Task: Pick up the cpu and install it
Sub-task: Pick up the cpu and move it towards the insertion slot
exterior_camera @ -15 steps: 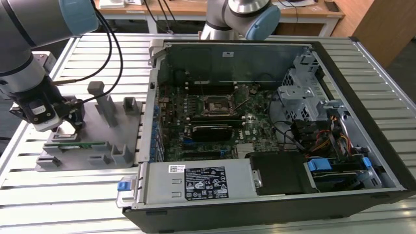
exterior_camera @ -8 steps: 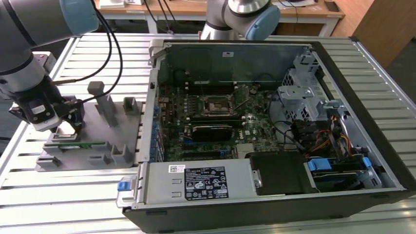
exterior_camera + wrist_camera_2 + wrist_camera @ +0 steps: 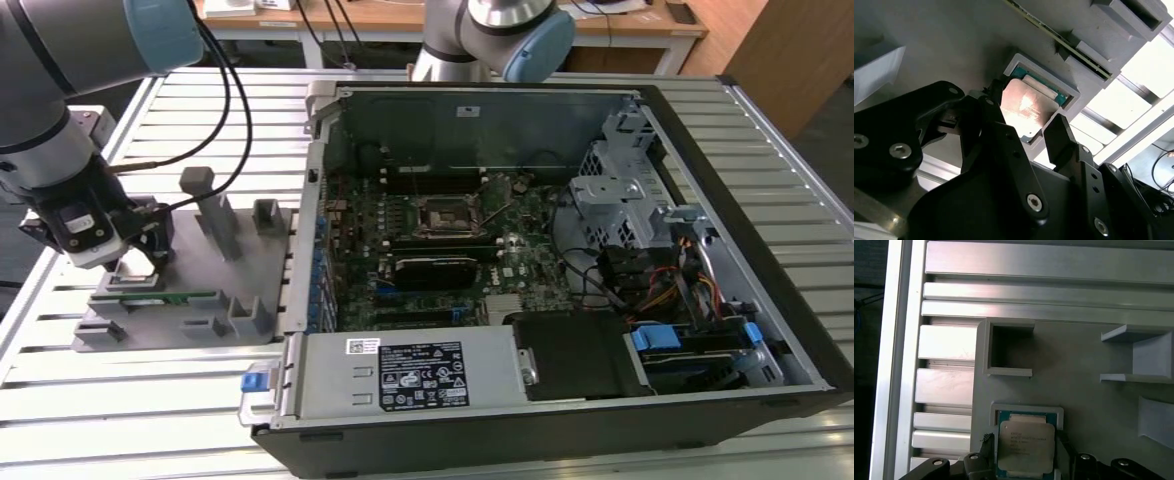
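Cpu (image 3: 1025, 447) in gray fixture (image 3: 1079, 390) pocket; hand (image 3: 1023, 441) spread, flanking it.

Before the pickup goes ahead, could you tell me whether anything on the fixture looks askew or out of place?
Nothing stands out. The cpu lies flat in its recess in the grey fixture, shiny side up. The gripper is open over it, with one finger on either side.

Silver cpu (image 3: 1025, 446), green edge; grey tray (image 3: 1079, 370); black gripper (image 3: 1024, 109).
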Controlling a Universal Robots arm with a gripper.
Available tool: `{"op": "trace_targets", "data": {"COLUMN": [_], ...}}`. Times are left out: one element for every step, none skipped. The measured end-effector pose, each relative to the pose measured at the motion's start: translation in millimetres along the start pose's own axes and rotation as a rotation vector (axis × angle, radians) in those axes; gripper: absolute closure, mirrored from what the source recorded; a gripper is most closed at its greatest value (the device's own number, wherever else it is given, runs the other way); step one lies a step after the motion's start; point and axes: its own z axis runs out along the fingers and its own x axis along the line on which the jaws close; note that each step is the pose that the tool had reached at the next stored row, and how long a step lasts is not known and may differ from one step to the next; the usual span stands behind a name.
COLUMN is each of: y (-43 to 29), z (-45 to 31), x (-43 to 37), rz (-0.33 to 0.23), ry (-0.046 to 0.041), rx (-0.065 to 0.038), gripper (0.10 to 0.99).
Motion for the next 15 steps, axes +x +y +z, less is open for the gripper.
{"op": "trace_targets", "data": {"y": [0.0,0.0,0.0,0.0,0.0,0.0,0.0,0.0,0.1,0.1,0.2,0.3,0.4,0.5,0.6], "z": [0.2,0.4,0.8,1.0,1.0,0.9,0.9,0.8,0.4,-0.4,-1.8,-3.6,-5.4,-7.3,-9.1], "x": [0.0,0.0,0.0,0.0,0.0,0.0,0.0,0.0,0.0,0.0,0.0,0.1,0.1,0.2,0.2], "rz": [0.000,0.000,0.000,0.000,0.000,0.000,0.000,0.000,0.000,0.000,0.000,0.000,0.000,0.000,0.000], "ry": [-0.0001,-0.0001,-0.0002,-0.0002,0.0000,0.0003,0.0002,0.0000,-0.0002,-0.0003,-0.0003,-0.0002,-0.0001,0.0000,-0.0001], "rx": [0.000,0.000,0.000,0.000,0.000,0.000,0.000,0.000,0.000,0.000,0.000,0.000,0.000,0.000,0.000], "gripper": [0.482,0.482,0.482,0.482,0.494,0.553,0.553,0.553,0.553,0.553,0.553,0.553,0.553,0.553,0.553]}}
